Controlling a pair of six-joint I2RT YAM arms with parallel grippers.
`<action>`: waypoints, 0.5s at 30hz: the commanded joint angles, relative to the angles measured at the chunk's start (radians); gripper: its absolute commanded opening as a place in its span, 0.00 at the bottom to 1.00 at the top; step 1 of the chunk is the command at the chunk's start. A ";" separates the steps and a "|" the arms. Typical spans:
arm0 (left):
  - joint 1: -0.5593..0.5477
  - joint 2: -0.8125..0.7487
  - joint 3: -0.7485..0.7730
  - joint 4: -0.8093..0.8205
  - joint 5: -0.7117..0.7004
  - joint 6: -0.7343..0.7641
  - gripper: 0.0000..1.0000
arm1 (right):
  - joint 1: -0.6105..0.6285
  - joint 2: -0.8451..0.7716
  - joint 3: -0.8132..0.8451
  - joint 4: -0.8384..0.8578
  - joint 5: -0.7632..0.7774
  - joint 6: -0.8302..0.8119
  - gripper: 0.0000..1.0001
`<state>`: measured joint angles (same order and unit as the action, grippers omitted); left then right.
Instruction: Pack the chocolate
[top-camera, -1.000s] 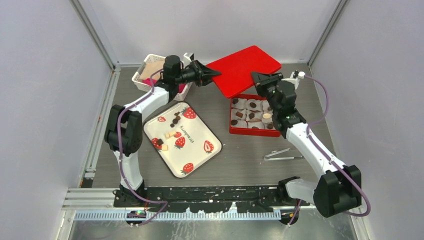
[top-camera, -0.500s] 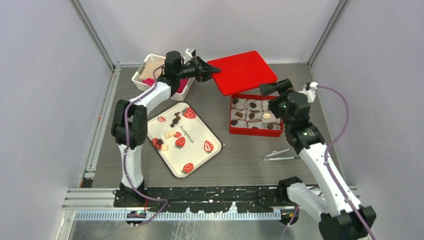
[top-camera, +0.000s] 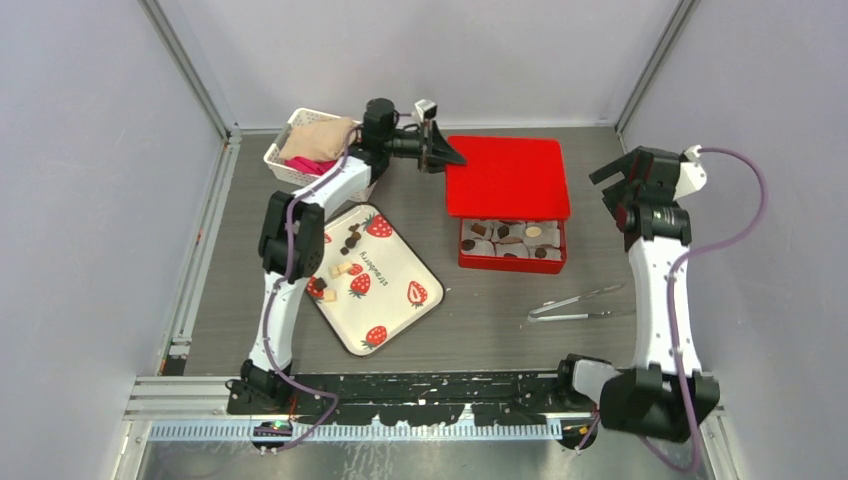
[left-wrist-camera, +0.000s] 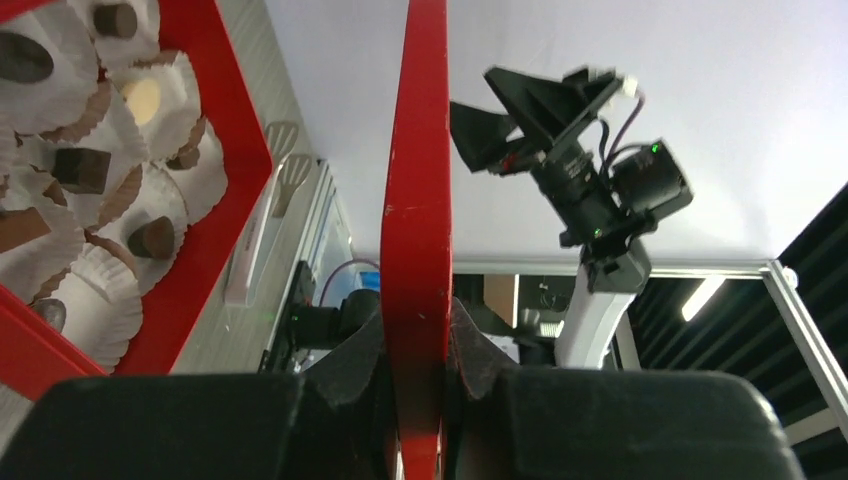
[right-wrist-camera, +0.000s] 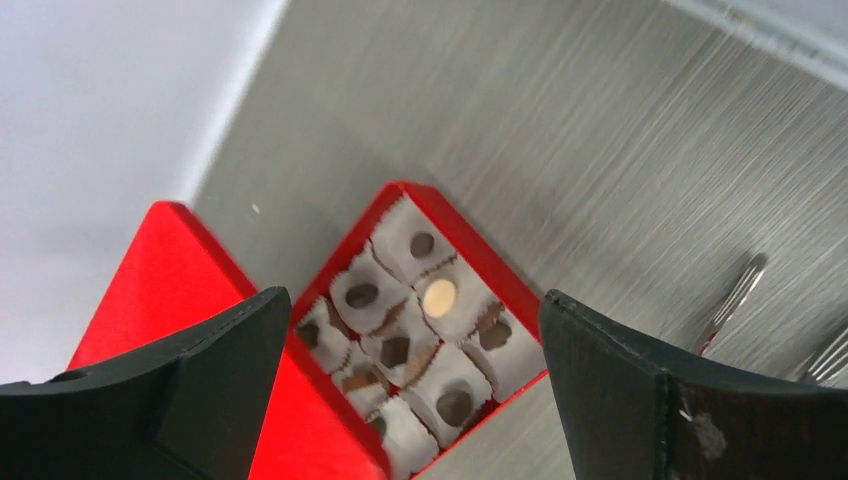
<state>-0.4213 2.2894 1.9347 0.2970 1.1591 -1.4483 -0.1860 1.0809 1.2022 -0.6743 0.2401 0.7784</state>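
Chocolate pieces (top-camera: 500, 235) sit in white paper cups inside the red box (top-camera: 512, 264); the right wrist view shows these chocolate pieces (right-wrist-camera: 395, 350) in the box (right-wrist-camera: 500, 285) too. More chocolate lumps (top-camera: 350, 240) lie on the strawberry tray (top-camera: 395, 310). My left gripper (top-camera: 440, 155) is shut on the left edge of the red lid (top-camera: 508, 177), which is held level in the air above the box's back half. In the left wrist view the lid (left-wrist-camera: 417, 200) runs edge-on between my gripper's (left-wrist-camera: 417, 345) jaws. My right gripper (top-camera: 625, 175) hangs open and empty, raised to the right of the box.
Metal tongs (top-camera: 575, 305) lie on the table in front of the box, near the right arm. A white basket (top-camera: 310, 145) with cloth stands at the back left, behind the left arm. Walls close in the table on three sides.
The left gripper swung the lid right and held it level in the air above the box's back half. The right gripper opened, left the lid's edge and drew back to the right.
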 joint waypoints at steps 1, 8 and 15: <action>-0.060 0.046 0.113 -0.212 0.054 0.195 0.00 | -0.032 0.117 0.065 0.007 -0.158 -0.036 1.00; -0.091 0.115 0.209 -0.434 -0.007 0.375 0.00 | -0.041 0.208 -0.003 0.109 -0.210 -0.027 0.99; -0.115 0.162 0.238 -0.482 -0.069 0.408 0.00 | -0.041 0.268 -0.038 0.100 -0.147 -0.102 0.98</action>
<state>-0.5297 2.4443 2.1166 -0.1593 1.1084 -1.0847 -0.2214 1.3239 1.1831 -0.6151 0.0589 0.7391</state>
